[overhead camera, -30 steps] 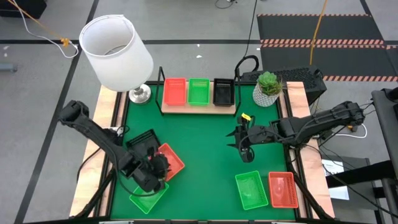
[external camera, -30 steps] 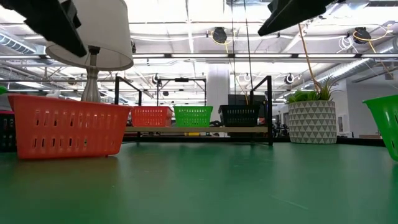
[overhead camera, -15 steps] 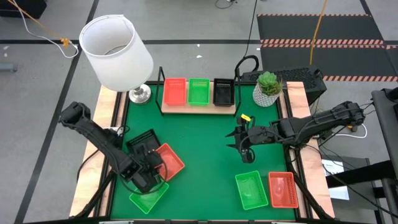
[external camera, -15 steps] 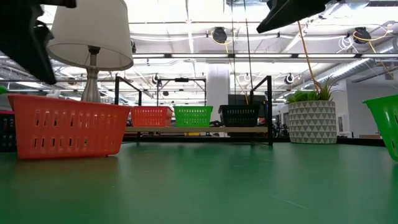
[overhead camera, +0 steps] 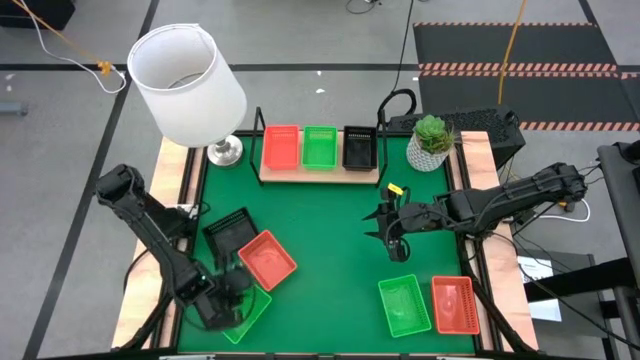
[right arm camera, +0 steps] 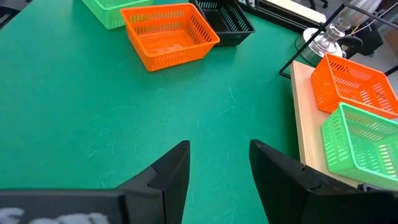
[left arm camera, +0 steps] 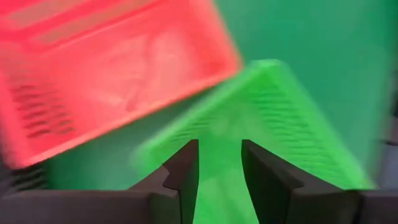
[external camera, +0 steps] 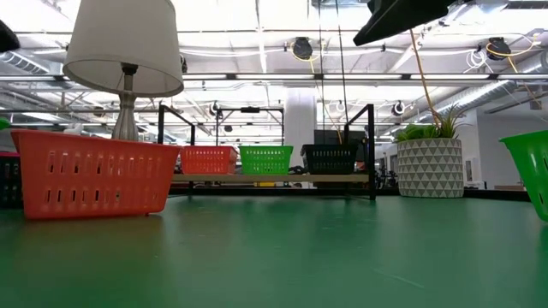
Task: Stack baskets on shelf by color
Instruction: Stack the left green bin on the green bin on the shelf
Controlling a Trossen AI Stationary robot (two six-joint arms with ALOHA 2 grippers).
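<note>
My left gripper (overhead camera: 218, 303) is open over a green basket (overhead camera: 243, 312) near the table's near left corner; in the left wrist view its fingers (left arm camera: 185, 176) stand above that green basket (left arm camera: 261, 118). An orange basket (overhead camera: 265, 260) and a black basket (overhead camera: 228, 232) lie just beyond it. The shelf (overhead camera: 320, 176) at the far edge carries an orange basket (overhead camera: 281, 147), a green basket (overhead camera: 320, 147) and a black basket (overhead camera: 359, 147). My right gripper (overhead camera: 392, 238) waits open above mid-table, right of centre. A green basket (overhead camera: 403, 305) and an orange basket (overhead camera: 455, 305) sit near the near right corner.
A lamp (overhead camera: 187, 75) with a white shade stands at the far left corner, and a potted plant (overhead camera: 430, 143) stands right of the shelf. The green mat (overhead camera: 330, 250) lies bare between the two groups of baskets. Wooden borders run along the table's left and right sides.
My left gripper has moved from above the orange basket toward the table's near left corner, ending over the green basket. The orange basket now shows uncovered and has stayed in place. The right arm has kept still.
</note>
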